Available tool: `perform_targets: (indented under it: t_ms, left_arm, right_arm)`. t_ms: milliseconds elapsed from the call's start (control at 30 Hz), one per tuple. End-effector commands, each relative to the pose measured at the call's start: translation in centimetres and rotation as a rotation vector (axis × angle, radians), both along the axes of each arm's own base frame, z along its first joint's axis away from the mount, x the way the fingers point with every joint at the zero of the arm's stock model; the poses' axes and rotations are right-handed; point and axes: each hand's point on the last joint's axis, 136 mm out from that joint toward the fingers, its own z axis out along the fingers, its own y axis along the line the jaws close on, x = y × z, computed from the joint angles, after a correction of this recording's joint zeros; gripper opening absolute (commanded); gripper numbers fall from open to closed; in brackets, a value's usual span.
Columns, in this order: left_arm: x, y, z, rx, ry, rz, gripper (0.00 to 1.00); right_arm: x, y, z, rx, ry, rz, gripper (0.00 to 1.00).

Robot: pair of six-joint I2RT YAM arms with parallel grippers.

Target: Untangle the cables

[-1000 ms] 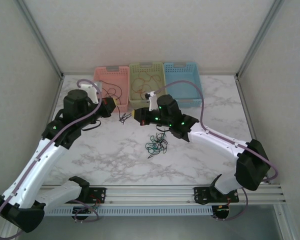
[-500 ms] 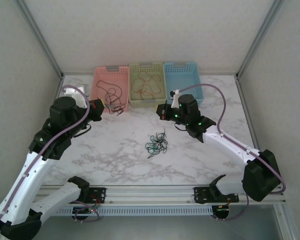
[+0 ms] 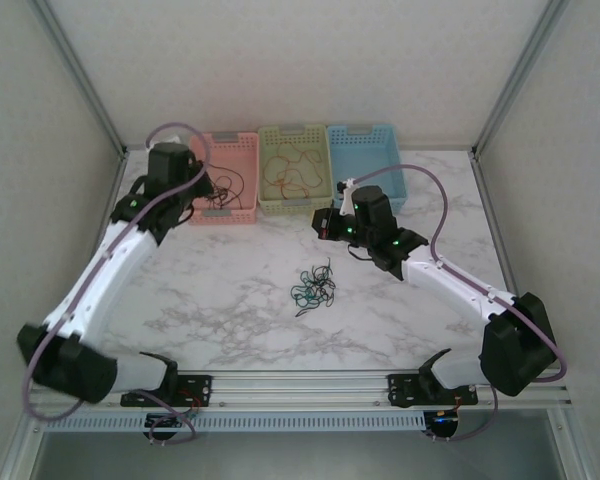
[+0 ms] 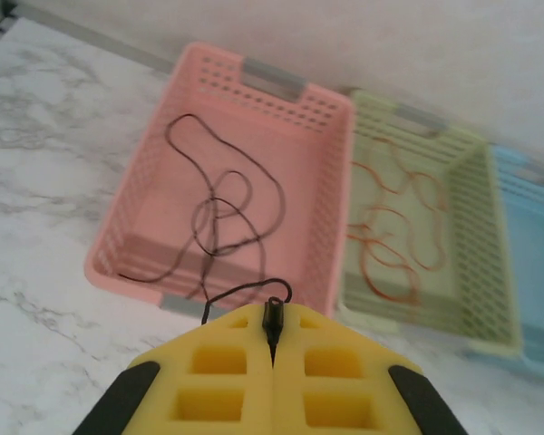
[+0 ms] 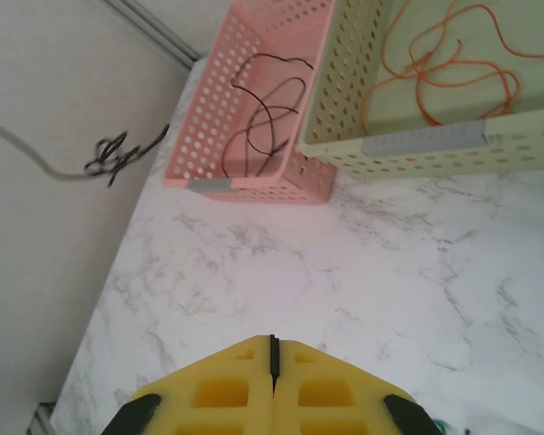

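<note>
**Fingers (image 4: 227,367) nipped shut on a black cable by the pink basket**

Yellow pads of the left gripper (image 4: 273,331) press together with one end of the black cable (image 4: 219,217) caught at their tips. The rest of it coils inside the pink basket (image 4: 127,213) at the far edge of the table (image 3: 230,310), toward its left corner. The right gripper (image 5: 273,349) is closed on nothing, above bare marble in front of the green basket (image 3: 295,205), which holds a red-orange cable (image 5: 435,68). A teal-green and black tangle (image 3: 313,290) lies near the table's middle. The blue basket (image 3: 365,160) ends the row.
</note>
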Motion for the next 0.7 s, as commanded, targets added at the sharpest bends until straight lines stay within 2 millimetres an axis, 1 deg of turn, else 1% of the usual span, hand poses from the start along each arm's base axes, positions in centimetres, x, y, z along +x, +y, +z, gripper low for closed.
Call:
perform_targets:
  t_ms: [0, 133, 233, 267, 367, 400, 433, 467, 500, 567, 633, 667]
  left_arm:
    - [4.3, 1.7, 0.1, 0.009, -0.037, 0.102, 0.00]
    - [9.0, 2.2, -2.5, 0.040, 0.000, 0.136, 0.00]
    - [11.8, 2.1, -4.6, 0.046, 0.023, 0.134, 0.01]
    - [12.4, 2.0, -5.1, 0.051, 0.020, 0.132, 0.08]
    - [13.8, 1.3, -5.9, 0.058, 0.015, 0.101, 0.39]
    - [14.0, 1.2, -5.9, 0.058, 0.016, 0.091, 0.50]
    - [13.9, 1.1, -5.9, 0.058, 0.022, 0.085, 0.58]
    - [13.6, 1.1, -5.7, 0.057, 0.025, 0.079, 0.62]
    - [13.1, 1.1, -5.5, 0.051, 0.028, 0.080, 0.65]
    - [11.7, 1.0, -4.9, 0.029, 0.014, 0.067, 0.69]
    - [9.8, 1.2, -4.1, 0.004, -0.008, 0.058, 0.71]
    - [8.6, 1.2, -3.9, -0.011, -0.010, 0.054, 0.71]
  right_arm:
    - [-0.8, -1.4, -1.0, -0.068, 0.000, -0.005, 0.01]
    - [-2.0, -2.6, -1.9, -0.105, 0.004, -0.005, 0.04]
    - [-2.7, -3.3, -2.3, -0.128, -0.001, -0.004, 0.05]
    - [-2.8, -3.5, -2.5, -0.134, -0.002, -0.004, 0.06]
    - [-3.1, -3.9, -2.9, -0.153, 0.002, -0.008, 0.06]
    - [-3.2, -4.0, -2.9, -0.156, 0.002, -0.006, 0.06]
    - [-3.3, -4.1, -3.0, -0.160, 0.003, -0.005, 0.07]
    - [-3.4, -4.2, -3.1, -0.161, 0.003, -0.007, 0.07]
    - [-3.4, -4.3, -3.2, -0.166, 0.003, -0.009, 0.07]
    - [-3.5, -4.5, -3.4, -0.174, 0.004, -0.011, 0.08]
    - [-3.6, -4.6, -3.8, -0.188, 0.009, -0.013, 0.09]
    - [-3.6, -4.8, -4.2, -0.202, 0.019, -0.017, 0.11]
